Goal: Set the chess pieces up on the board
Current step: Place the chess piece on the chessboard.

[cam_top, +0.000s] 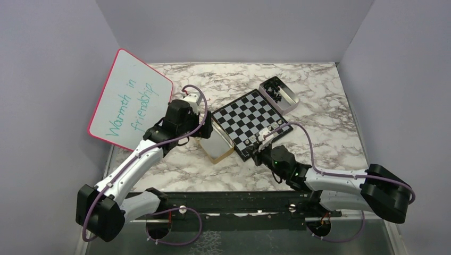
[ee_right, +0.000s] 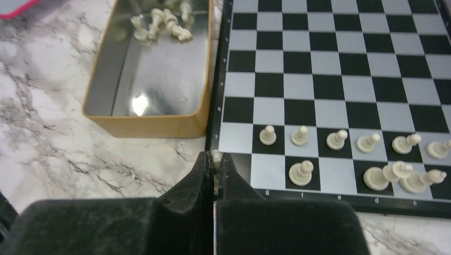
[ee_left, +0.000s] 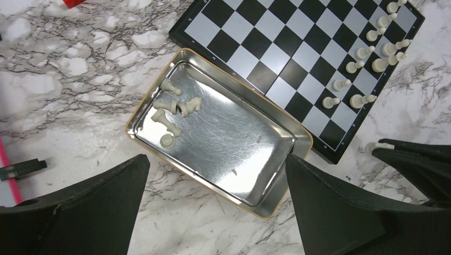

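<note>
From above, the board sits cornerwise like a diamond on the marble table, one corner aimed at the arms. The right gripper is right at that near corner. A gold tin lies along the board's near left edge, a second tin with black pieces sits beside the far right edge, and the whiteboard leans well off to the left. Left wrist view: the left gripper is spread wide, holding nothing, hanging over the gold tin. A handful of loose pieces lie toppled at one end of it, pointing every which way. Right wrist view: jaws pinched tight on a pale piece, only its top showing, right at the board's rim by the corner. Seven pawns stand in a row. The row's end square beside the rim is bare, so are the two corner-side squares of the back rank, and the whole far half is open.
</note>
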`<control>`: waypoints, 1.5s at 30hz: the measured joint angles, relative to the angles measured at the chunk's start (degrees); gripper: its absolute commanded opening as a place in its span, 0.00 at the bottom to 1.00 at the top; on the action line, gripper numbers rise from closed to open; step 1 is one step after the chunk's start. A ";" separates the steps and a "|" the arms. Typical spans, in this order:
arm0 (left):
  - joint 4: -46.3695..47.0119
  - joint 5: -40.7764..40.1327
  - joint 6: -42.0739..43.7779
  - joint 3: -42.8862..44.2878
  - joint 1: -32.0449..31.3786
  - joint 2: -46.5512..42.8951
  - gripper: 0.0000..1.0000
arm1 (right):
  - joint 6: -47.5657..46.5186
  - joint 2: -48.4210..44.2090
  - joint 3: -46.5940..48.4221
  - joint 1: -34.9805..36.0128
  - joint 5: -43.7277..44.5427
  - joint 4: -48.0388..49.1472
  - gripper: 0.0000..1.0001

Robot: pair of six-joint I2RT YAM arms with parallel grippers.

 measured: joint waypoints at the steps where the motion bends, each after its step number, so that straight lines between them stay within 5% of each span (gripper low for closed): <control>1: 0.07 -0.11 0.44 -0.26 0.00 -0.37 0.99 | 0.50 0.81 -0.42 -0.13 0.74 0.59 0.01; 26: 2.60 -1.75 4.55 -5.29 0.02 -4.13 0.99 | -0.24 16.90 -1.77 -0.26 10.93 14.21 0.05; 45: 2.64 -1.75 4.74 -5.64 0.02 -5.81 0.99 | -3.91 19.71 -1.75 -0.52 11.98 17.68 0.14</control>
